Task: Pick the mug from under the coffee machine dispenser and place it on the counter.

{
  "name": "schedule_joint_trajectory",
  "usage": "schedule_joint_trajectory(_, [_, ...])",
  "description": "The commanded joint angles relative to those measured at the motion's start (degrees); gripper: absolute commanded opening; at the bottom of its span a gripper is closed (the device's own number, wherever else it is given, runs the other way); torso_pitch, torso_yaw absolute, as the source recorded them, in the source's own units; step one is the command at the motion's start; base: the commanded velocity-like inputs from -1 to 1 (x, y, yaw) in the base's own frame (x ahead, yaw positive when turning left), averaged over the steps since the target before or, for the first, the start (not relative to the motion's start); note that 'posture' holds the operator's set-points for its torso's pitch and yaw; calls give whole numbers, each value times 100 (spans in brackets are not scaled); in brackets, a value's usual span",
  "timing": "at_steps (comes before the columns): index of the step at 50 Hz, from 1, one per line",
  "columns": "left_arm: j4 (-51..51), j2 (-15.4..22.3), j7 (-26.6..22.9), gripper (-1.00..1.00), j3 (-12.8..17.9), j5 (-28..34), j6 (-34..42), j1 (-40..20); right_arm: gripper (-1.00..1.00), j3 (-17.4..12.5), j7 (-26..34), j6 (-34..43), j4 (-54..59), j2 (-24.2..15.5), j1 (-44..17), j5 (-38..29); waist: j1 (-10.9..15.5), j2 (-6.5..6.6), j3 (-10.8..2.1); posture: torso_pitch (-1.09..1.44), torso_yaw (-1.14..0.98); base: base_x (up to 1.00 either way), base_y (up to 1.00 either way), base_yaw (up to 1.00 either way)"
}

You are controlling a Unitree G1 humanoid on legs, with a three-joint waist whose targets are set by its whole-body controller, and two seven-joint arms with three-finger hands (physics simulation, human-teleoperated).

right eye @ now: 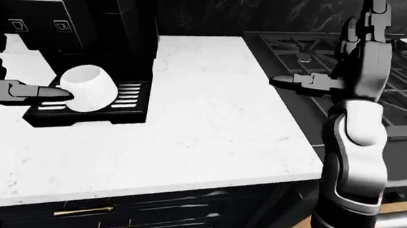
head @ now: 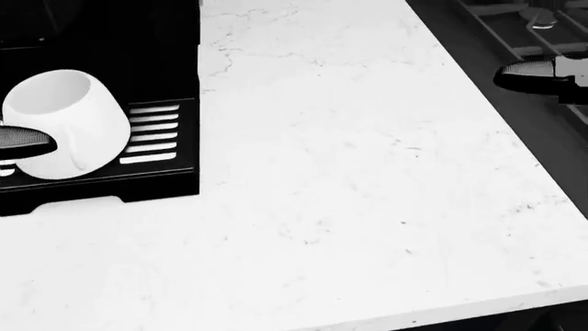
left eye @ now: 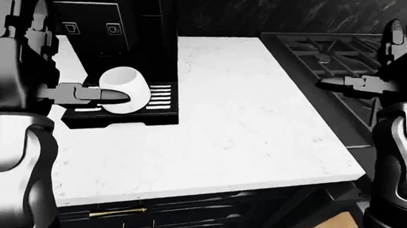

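Observation:
A white mug (head: 64,124) stands on the slatted drip tray (head: 156,131) of the black coffee machine (left eye: 116,21), its mouth turned up and to the left in the head view. My left hand (left eye: 57,55) is open beside the mug, fingers upright. Its thumb (left eye: 93,93) lies level across the mug's near side; whether it touches cannot be told. My right hand (right eye: 336,64) is open too, raised over the counter's right edge by the stove, far from the mug. The white marble counter (head: 367,172) spreads to the right of the machine.
A black gas stove (left eye: 337,48) with grates borders the counter on the right. Dark cabinet drawers with brass handles (right eye: 81,210) sit below the counter edge. The machine's tall body rises directly above the mug.

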Motion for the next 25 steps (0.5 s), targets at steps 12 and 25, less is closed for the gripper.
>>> schedule_joint_trajectory(12, [-125,43,-1,100,43,32,-177,-93,100,-151,431,-463,-260,10,36,-331,178,-1,-27,0,0,0,0,50])
schedule_joint_trajectory(25, [-121,49,2,100,24,57,-133,-123,100,-140,91,-86,-48,-33,-72,-498,92,-313,27,0,0,0,0,77])
